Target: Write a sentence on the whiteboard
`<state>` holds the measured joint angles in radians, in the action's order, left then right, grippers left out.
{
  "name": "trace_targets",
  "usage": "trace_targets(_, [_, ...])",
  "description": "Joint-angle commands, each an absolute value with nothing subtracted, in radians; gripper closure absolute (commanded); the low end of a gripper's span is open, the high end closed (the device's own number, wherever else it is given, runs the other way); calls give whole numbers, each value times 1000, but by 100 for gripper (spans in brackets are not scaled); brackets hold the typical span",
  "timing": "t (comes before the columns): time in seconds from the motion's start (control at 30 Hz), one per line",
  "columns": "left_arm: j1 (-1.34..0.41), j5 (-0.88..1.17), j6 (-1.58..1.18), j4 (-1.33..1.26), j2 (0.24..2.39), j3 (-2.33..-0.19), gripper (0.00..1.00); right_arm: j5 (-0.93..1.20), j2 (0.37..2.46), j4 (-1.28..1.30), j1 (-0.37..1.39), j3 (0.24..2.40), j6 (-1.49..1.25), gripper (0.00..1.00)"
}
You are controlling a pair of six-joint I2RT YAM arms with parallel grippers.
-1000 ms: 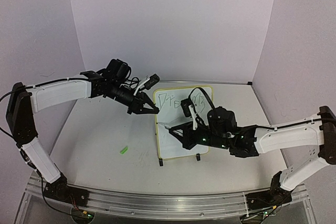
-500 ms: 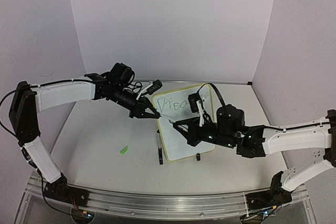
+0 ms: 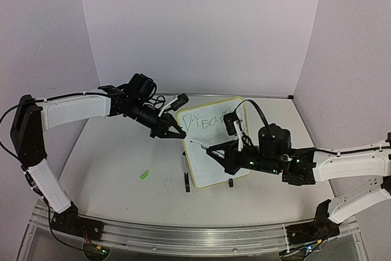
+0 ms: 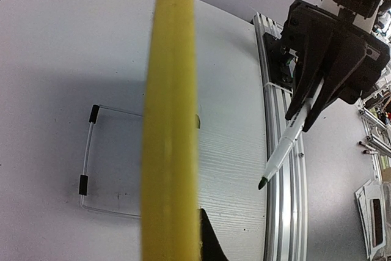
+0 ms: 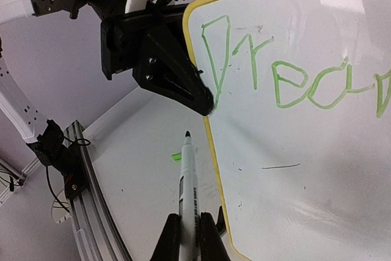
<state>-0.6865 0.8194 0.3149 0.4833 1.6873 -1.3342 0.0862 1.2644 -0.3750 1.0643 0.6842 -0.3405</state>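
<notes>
Where the top view blurs it, the right wrist view shows the sentence (image 5: 287, 80) starting "Drea"; the left end effector (image 3: 176, 131) clamps the whiteboard (image 5: 317, 169), and the right end effector (image 5: 189, 227) pinches a marker (image 5: 186, 175).

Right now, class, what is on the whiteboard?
Green letters, roughly "Dream", cross the top of the whiteboard, one short dark stroke below. From above, the right arm covers part of its lower face.
</notes>
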Motion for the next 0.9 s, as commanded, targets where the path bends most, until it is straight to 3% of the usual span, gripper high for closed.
trace_targets(0.0, [-701, 743, 355, 602, 1693, -1313, 100, 105, 1290, -374, 1051, 682, -328, 100])
trace_targets(0.87, [-702, 746, 357, 604, 1690, -1314, 100, 142, 1339, -394, 967, 695, -327, 100])
